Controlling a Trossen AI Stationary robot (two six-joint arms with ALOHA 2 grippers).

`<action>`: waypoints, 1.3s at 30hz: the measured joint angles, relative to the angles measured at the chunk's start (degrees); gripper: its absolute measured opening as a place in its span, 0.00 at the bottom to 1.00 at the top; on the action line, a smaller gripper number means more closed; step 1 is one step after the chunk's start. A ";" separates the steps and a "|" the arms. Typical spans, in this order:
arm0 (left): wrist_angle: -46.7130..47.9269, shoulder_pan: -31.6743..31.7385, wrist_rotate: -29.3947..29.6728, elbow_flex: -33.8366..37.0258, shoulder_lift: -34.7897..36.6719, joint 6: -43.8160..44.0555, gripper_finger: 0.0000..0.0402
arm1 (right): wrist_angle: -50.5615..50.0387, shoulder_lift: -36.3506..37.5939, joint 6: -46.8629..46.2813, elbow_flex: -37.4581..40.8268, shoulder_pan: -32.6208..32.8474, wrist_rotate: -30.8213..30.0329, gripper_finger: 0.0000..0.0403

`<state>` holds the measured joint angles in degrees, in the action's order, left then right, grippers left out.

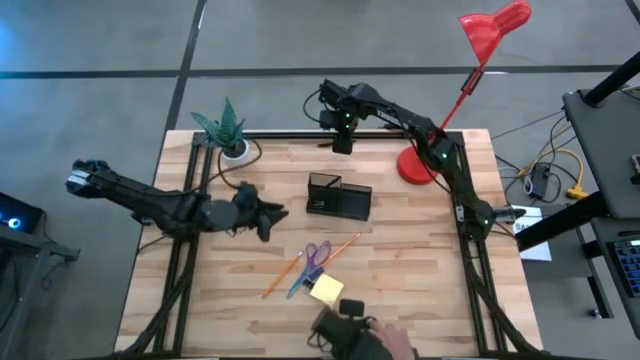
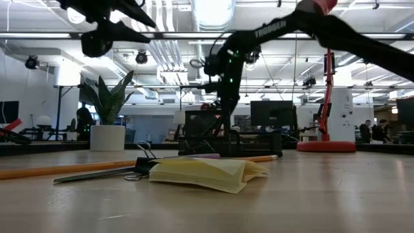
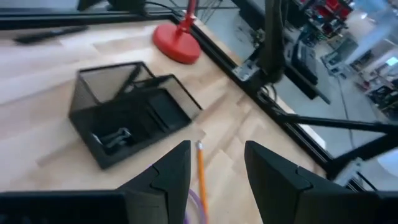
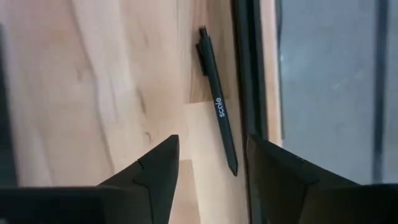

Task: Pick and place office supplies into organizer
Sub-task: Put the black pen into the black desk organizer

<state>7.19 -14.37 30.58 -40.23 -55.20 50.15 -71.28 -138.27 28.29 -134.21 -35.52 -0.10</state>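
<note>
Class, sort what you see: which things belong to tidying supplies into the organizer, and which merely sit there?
Job: organizer, pencils, scissors, sticky-note pad, black pen, binder clip.
Bystanders: potted plant, red lamp.

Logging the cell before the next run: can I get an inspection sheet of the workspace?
Surface: wooden table, black frame.
Job's things: organizer mid-table, binder clip inside; black pen at the table edge; pencils, scissors, sticky-note pad near front.
Clutter: potted plant, red lamp.
Grippers: left gripper open, above bare table left of organizer; right gripper open over pen.
Cables: yellow cable off-table.
Surroundings: a bare hand at front edge.
</note>
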 joint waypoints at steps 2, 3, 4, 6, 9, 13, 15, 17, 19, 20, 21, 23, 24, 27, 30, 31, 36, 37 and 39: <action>-0.08 3.49 -2.68 0.00 0.15 -2.37 0.34 | -0.08 -2.04 0.02 -0.73 -0.86 0.22 0.43; -0.07 5.45 -4.69 0.00 0.17 -3.84 0.34 | -0.09 -2.64 0.09 -0.69 -1.13 0.21 0.43; 0.03 7.46 -7.10 0.02 0.17 -5.36 0.34 | -0.14 -3.07 0.63 -0.55 -1.28 0.12 0.42; 0.06 11.74 -13.21 0.04 0.17 -9.39 0.34 | -0.18 -3.35 2.57 -0.55 -1.48 0.12 0.40; -0.04 18.08 -21.31 0.04 -0.10 -13.07 0.34 | 1.60 -3.51 6.38 -0.55 -1.98 0.14 0.38; -0.03 25.11 -28.79 0.04 -0.84 -14.77 0.34 | 5.50 -4.22 8.18 -0.50 -3.49 0.14 0.35; 0.05 27.60 -30.79 0.04 -1.29 -14.96 0.34 | 5.57 -4.68 7.92 -0.50 -4.07 0.18 0.35; -0.07 29.40 -31.92 0.06 -1.79 -15.25 0.34 | 5.26 -5.18 7.91 -0.51 -4.43 0.27 0.34; -0.12 30.64 -33.02 0.07 -2.45 -16.59 0.34 | 5.14 -5.76 7.96 -0.46 -4.36 1.38 0.34; -0.07 31.19 -33.55 0.07 -2.79 -17.40 0.34 | 5.34 -5.99 8.12 -0.46 -4.29 1.98 0.34; -0.12 31.68 -34.17 0.07 -3.15 -17.76 0.34 | 5.44 -6.27 8.14 -0.46 -4.21 2.17 0.34; -0.12 32.61 -35.38 0.07 -3.80 -17.83 0.34 | 5.78 -7.06 7.96 -0.48 -4.14 2.59 0.34; -0.20 32.99 -36.24 0.07 -4.18 -17.86 0.34 | 5.68 -7.61 7.90 -0.42 -4.12 2.77 0.34; -0.21 33.83 -37.95 0.07 -4.97 -18.01 0.34 | 5.69 -8.05 7.90 -0.36 -3.88 3.12 0.34; -0.15 34.40 -38.29 0.07 -5.50 -18.10 0.34 | 5.93 -8.10 7.44 -0.31 -3.85 3.41 0.34; -0.07 34.68 -38.50 0.07 -5.51 -18.35 0.34 | 5.98 -8.12 7.46 -0.17 -3.85 3.46 0.34; -0.16 36.44 -38.63 0.04 -5.51 -19.65 0.34 | 5.95 -8.12 6.14 0.23 -3.92 3.59 0.34; -0.24 36.89 -38.90 0.04 -5.51 -19.66 0.34 | 5.82 -8.12 6.02 0.30 -3.92 3.59 0.34; -0.23 37.85 -39.57 0.04 -5.46 -19.67 0.34 | 5.98 -8.12 6.08 0.37 -3.79 3.59 0.34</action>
<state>6.95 23.48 -8.99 -40.18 -60.66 30.48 -65.30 -146.39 34.36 -133.84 -39.32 3.49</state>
